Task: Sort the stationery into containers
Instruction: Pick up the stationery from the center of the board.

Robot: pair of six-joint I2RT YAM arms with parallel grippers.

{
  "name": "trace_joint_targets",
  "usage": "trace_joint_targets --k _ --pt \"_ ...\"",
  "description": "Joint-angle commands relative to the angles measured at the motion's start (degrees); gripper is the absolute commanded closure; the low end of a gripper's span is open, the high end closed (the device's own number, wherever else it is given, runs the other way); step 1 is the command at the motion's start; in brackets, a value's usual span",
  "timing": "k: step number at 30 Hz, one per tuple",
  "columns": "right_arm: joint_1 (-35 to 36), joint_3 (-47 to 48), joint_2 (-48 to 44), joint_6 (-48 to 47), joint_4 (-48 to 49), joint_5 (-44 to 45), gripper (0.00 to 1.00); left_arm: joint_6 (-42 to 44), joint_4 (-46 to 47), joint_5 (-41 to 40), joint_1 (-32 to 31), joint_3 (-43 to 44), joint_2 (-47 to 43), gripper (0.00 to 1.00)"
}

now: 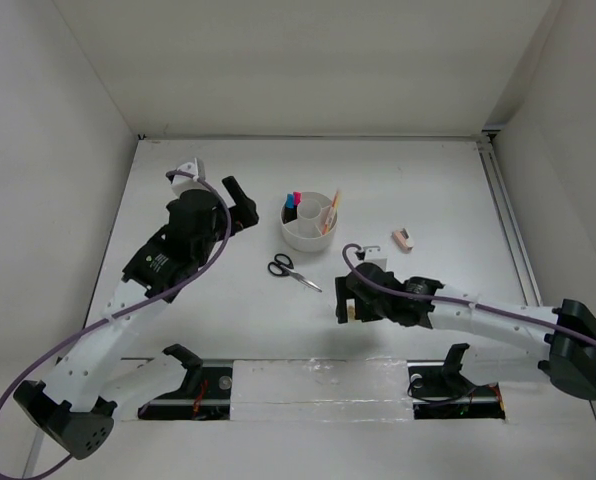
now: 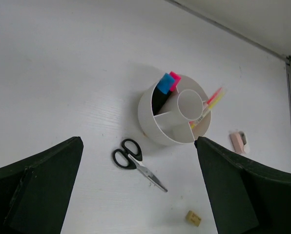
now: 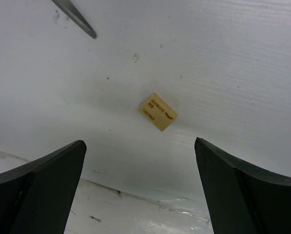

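Bright even overhead light, soft shadows, sharp focus, faint table glare

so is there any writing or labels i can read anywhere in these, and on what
tan eraser: a few lines of brown print on its top face, too blurred to read.
pinkish eraser: too small to tell.
white tub, highlighters, scissors: no text shows.
Nothing here can be quoted.

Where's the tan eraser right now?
The tan eraser lies on the table below the open right tool, mid-frame in the right wrist view. It is right of the scissors' blade tip, nearer the arms than the tub.
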Motion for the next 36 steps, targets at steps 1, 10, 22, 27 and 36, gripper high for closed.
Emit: trace_joint_targets --k 1,10,22,27,36 --pt "0.52 -0.10 2.30 1.79 -0.58 -2.73 0.01 5.48 -0.76 5.06 -0.07 0.89 -1.05 0.00" --pt "0.52 0.94 8.55 -4.09 2.22 -4.23 0.02 7.86 2.93 14.90 -0.07 -1.75 -1.05 0.00" --pt "-0.09 5.70 22.00 -7.43 3.28 -4.05 0.01 8.91 5.13 20.17 -0.07 -3.42 -2.10 0.00" --pt "-0.62 6.31 23.24 -8.67 3.89 -5.10 0.08 9.44 5.66 20.70 -0.07 -3.42 -2.10 0.00" --pt "-0.62 6.31 24.29 -9.37 5.12 -6.33 0.31 9.44 5.66 21.23 -0.07 -3.42 -3.15 0.00"
